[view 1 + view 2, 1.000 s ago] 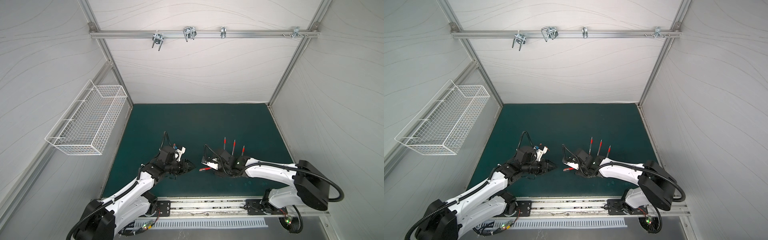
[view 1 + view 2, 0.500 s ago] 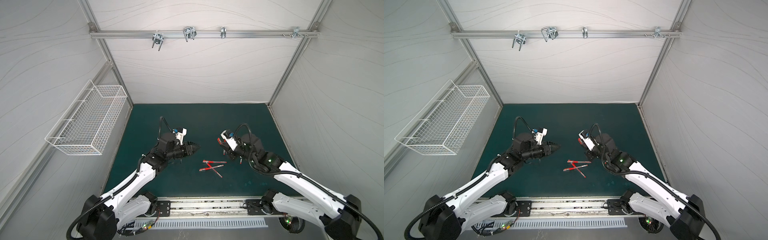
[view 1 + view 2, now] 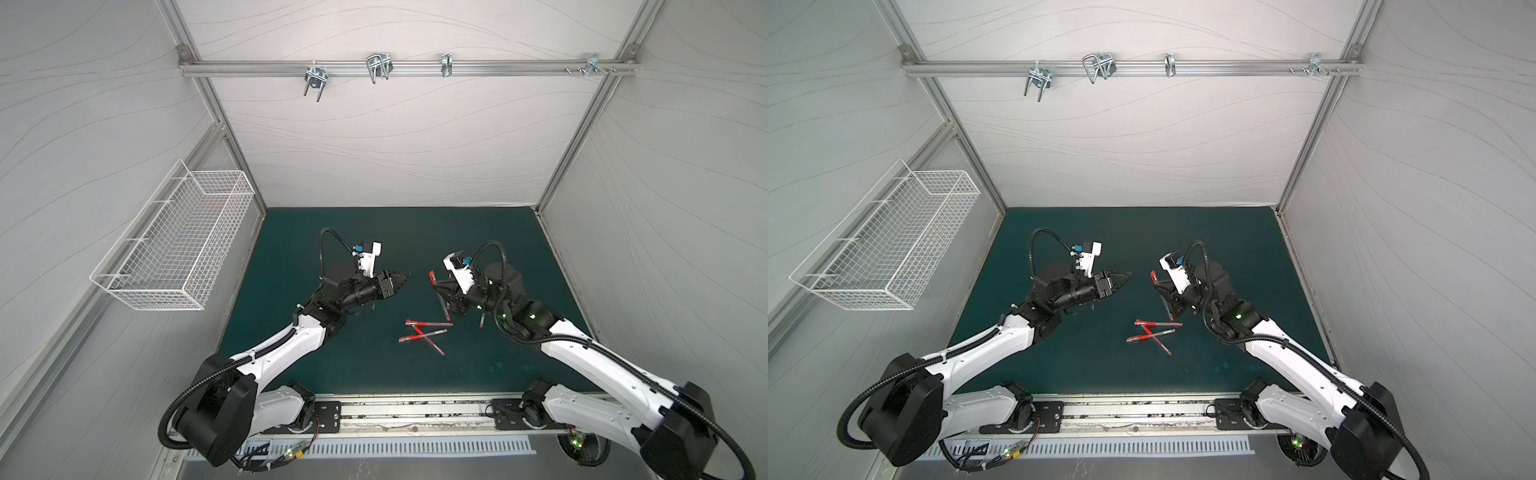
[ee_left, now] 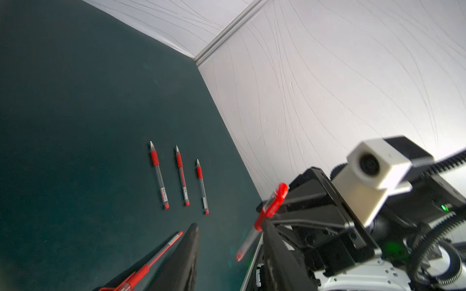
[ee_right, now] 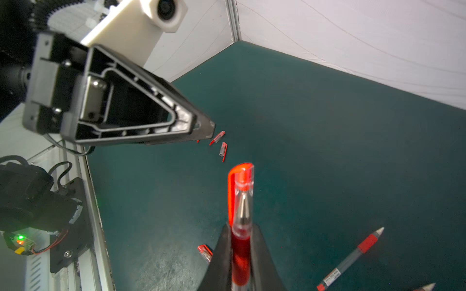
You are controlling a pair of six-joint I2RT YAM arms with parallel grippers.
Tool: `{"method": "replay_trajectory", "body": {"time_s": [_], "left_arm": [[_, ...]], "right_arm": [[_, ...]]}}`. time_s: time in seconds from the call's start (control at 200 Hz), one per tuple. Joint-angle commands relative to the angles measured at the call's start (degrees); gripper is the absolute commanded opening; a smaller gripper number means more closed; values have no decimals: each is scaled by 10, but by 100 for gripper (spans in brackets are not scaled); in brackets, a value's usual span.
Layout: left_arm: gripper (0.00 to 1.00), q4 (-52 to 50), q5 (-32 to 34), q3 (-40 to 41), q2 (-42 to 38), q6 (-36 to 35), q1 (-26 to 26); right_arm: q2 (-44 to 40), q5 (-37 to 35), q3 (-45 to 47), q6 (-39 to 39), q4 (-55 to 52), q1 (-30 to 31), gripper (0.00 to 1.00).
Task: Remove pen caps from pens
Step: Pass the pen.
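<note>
Pen [image 5: 240, 257] raised off pile [image 3: 422, 336]; cap [image 5: 242, 201] apparently on.

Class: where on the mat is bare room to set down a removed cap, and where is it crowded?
Bare: the mat along the back wall, and between crossed pens and front rail. Crowded: mid-mat, around uncapped pens, loose caps and the held pen.

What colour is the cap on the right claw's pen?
Cap: clear, red clip and end; right wrist view.

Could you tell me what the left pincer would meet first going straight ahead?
Probably the red cap of the pen the right pincer holds, though depth is unclear.
</note>
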State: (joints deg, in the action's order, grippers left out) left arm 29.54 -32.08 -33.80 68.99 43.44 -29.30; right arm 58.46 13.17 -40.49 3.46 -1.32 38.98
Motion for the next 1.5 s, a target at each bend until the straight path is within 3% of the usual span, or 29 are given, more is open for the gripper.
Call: {"method": "replay_trajectory", "body": {"time_s": [0.0, 0.52, 0.675, 1.496], "left_arm": [[43, 74, -18, 12, -10, -53, -4], [46, 105, -61, 5, 16, -66, -26], [44, 96, -62, 0, 20, -70, -27], [26, 42, -62, -33, 63, -85, -39]], "right_arm": [[7, 54, 9, 23, 57, -17, 0], [33, 87, 19, 11, 68, -16, 0], [44, 124, 16, 10, 70, -12, 0], [83, 106, -12, -16, 46, 40, 0]]}}
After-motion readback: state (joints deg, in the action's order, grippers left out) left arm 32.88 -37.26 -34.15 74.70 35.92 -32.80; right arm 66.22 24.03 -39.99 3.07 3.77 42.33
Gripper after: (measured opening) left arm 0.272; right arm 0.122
